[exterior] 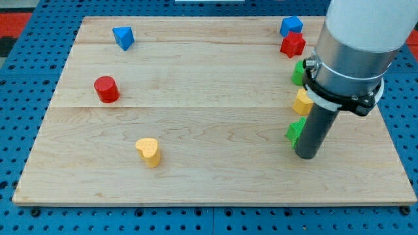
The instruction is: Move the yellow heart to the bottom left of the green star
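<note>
The yellow heart lies on the wooden board, left of centre and near the view's bottom. The green star sits at the right, partly hidden behind my rod. My tip rests on the board just right of and below the green star, touching or almost touching it. The heart is far to the left of my tip.
A yellow block and a green block sit above the star, both partly hidden by the arm. A red star-like block and a blue cube are at the top right. A red cylinder and a blue triangular block are at the left.
</note>
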Robot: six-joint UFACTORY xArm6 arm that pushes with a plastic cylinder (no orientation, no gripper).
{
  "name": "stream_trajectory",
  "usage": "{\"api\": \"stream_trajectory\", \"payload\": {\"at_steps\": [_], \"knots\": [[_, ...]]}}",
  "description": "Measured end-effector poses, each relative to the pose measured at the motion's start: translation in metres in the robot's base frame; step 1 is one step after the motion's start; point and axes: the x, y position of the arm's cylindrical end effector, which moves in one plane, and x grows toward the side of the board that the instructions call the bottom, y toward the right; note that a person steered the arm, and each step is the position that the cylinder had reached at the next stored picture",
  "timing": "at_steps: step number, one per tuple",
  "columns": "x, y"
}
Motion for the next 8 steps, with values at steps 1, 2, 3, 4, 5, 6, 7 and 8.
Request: {"api": "stream_trajectory", "payload": {"at_steps": [1,2,3,4,5,6,7,8], "knots": [[0.023,-0.016],[0.04,-0.071],[0.083,-0.151],[0.078,-0.233],[0.045,-0.282],[0.009,-0.282],[-0.005,-0.244],[-0.005,-0.195]]}}
